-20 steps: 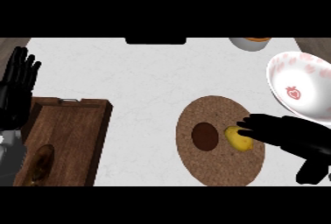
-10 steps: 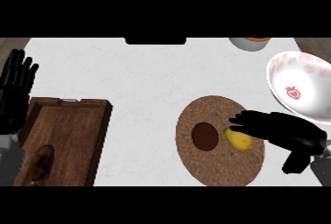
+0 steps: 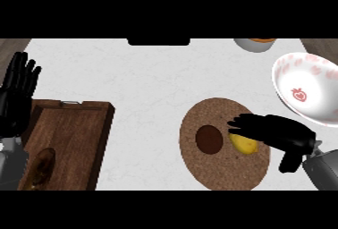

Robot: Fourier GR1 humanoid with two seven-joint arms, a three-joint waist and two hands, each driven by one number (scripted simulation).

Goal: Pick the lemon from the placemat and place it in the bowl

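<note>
Head view
Right hand (image 3: 274, 133): over the right half of the placemat, fingers held out straight over the lemon's far side, thumb hanging toward the near edge; whether the lemon is pinched cannot be told for sure, but the fingers stretch over its top.
Lemon (image 3: 243, 144): lies on the placemat, right of the dark oval, its near-left part showing yellow below the fingers.
Placemat (image 3: 218, 114): round, brown, right of centre on the counter (image 3: 145, 76).
Bowl (image 3: 310, 91): white with red marks, tilted, at the right edge, far-right of the hand and close to it.
Open room: bare counter far and left of the placemat.
Left hand (image 3: 16, 96): at the left edge, open, fingers up, resting.
Board (image 3: 69, 134): dark wood, near left, beside the left hand.
Cup (image 3: 254, 43): at the far edge, close to the bowl.
</note>
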